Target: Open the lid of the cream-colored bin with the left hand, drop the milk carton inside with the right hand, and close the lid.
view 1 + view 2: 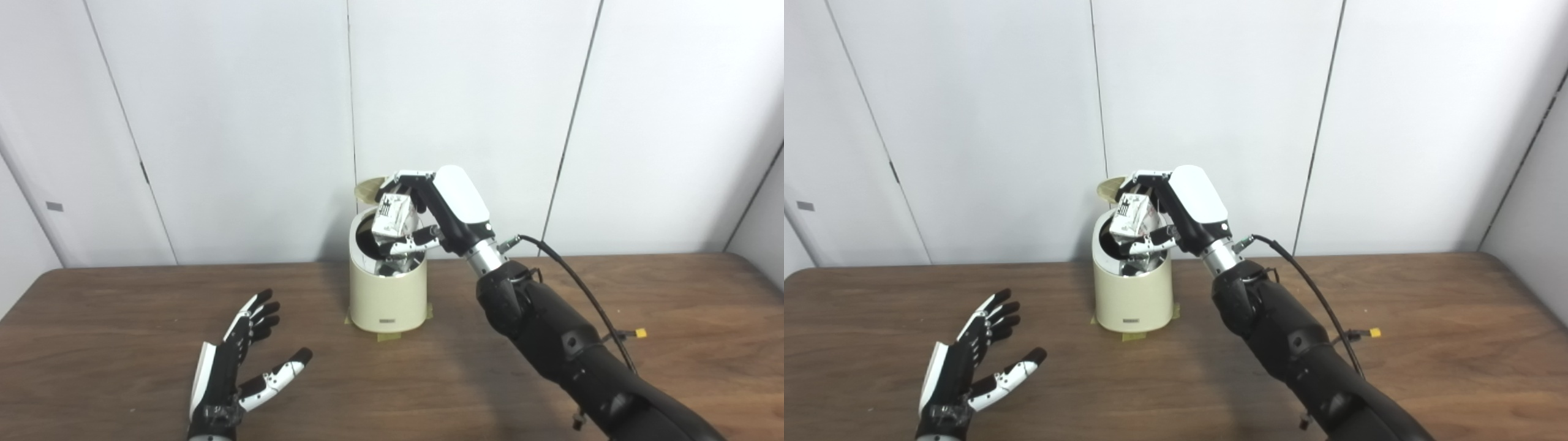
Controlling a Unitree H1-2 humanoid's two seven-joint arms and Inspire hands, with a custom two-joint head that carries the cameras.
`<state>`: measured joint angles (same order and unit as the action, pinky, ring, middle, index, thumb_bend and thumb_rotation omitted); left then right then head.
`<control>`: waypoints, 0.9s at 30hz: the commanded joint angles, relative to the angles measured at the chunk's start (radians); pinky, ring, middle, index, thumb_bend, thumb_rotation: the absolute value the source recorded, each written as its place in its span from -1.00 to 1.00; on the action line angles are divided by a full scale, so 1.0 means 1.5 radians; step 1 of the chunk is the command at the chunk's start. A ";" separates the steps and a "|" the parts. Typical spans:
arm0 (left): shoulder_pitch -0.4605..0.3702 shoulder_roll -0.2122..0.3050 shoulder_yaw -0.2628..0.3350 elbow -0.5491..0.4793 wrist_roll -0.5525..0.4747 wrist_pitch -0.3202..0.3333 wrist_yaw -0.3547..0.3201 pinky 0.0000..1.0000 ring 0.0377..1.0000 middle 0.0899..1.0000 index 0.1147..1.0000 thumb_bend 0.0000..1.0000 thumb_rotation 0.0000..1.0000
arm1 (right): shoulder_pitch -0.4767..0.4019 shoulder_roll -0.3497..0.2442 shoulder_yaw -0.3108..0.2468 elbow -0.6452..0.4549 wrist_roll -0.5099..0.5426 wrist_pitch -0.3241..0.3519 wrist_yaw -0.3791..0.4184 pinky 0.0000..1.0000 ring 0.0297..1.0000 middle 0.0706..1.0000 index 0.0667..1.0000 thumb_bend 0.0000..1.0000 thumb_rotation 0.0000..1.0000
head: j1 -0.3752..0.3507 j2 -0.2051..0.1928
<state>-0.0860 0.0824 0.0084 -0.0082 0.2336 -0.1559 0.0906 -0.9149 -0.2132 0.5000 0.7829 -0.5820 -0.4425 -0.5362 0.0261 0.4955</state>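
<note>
Right hand (450,208) clamped on milk carton (394,217) above open bin (387,294), lid (369,187) upright behind; left hand (236,361) spread, empty

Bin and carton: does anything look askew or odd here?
The milk carton is tilted in the right hand over the open bin, whose lid stands up behind. The left hand is open, off the lid. Tape shows under the bin's base. Nothing spilled.

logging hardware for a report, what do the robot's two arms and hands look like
The right hand has a glossy white shell on its back, black and white fingers, and a silver metal wrist collar. Its arm is matte black, with a black cable running along it to a small yellow connector. The left hand is black with white finger segments and a white edge panel.
</note>
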 commanded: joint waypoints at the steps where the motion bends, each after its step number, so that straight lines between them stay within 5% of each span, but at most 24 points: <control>1: 0.011 -0.008 -0.006 -0.004 0.010 -0.007 0.010 0.57 0.61 0.67 0.77 0.39 -0.59 | -0.041 -0.021 0.009 -0.019 0.011 -0.018 -0.016 -0.48 -0.44 -0.23 -0.05 0.06 -1.00 | 0.001 0.001; 12: 0.009 -0.007 -0.005 -0.002 0.003 -0.008 0.004 0.50 0.59 0.66 0.76 0.39 -0.60 | -0.037 -0.031 -0.006 -0.022 -0.029 0.000 0.046 -0.45 -0.34 -0.18 -0.04 0.06 -0.99 | -0.001 0.002; 16: 0.008 -0.007 -0.005 0.001 0.005 -0.007 0.004 0.54 0.61 0.66 0.76 0.40 -0.59 | -0.029 -0.033 -0.017 -0.046 -0.065 0.036 0.070 -0.37 -0.23 0.03 0.21 0.72 -0.58 | -0.002 0.002; 27: 0.007 -0.005 -0.004 0.003 0.003 -0.009 0.002 0.55 0.61 0.67 0.76 0.39 -0.61 | -0.010 -0.029 -0.049 -0.083 -0.083 0.053 0.124 -0.34 -0.20 0.07 0.24 0.80 -0.58 | -0.001 0.003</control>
<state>-0.0855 0.0815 0.0086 -0.0087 0.2322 -0.1526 0.0841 -0.8978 -0.2471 0.4467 0.6960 -0.7111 -0.3621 -0.3492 0.0230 0.4985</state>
